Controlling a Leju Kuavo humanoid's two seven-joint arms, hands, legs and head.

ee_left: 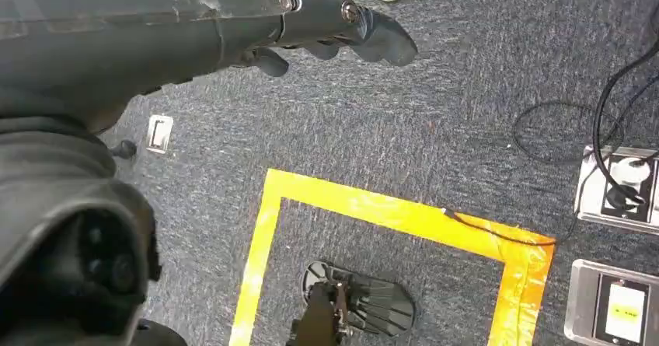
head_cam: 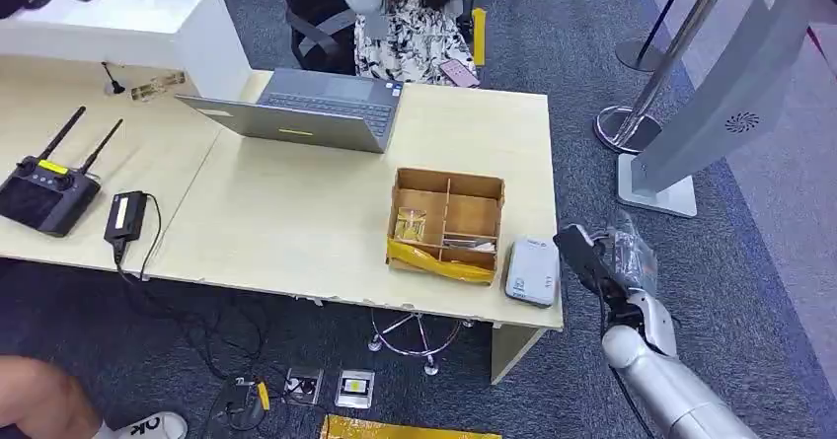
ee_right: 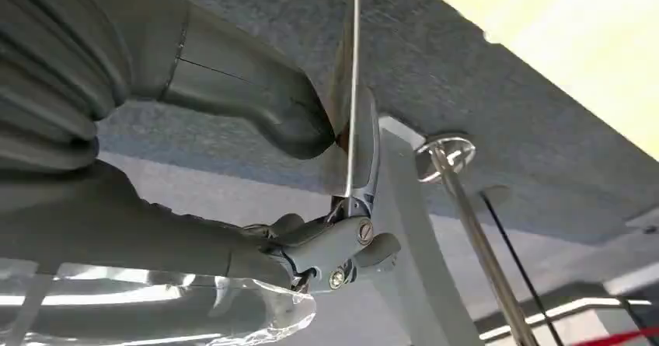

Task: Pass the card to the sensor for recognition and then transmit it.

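In the right wrist view, my right hand [ee_right: 311, 206] pinches a thin card [ee_right: 347, 113] between the thumb and fingers, and the card is seen almost edge-on. From the head view, that right hand [head_cam: 589, 255] hovers just off the desk's right edge. It is close beside the white sensor box [head_cam: 532, 271], which lies on the front right corner of the desk [head_cam: 296, 222]. My left hand [ee_left: 342, 31] hangs over the carpet, fingers stretched out and holding nothing.
A compartmented cardboard box [head_cam: 446, 224] sits left of the sensor. A laptop [head_cam: 306, 109], a remote with antennas [head_cam: 44, 194] and a black adapter [head_cam: 125, 215] lie further left. A person [head_cam: 410, 20] sits behind the desk. A grey stand [head_cam: 711, 104] rises at right.
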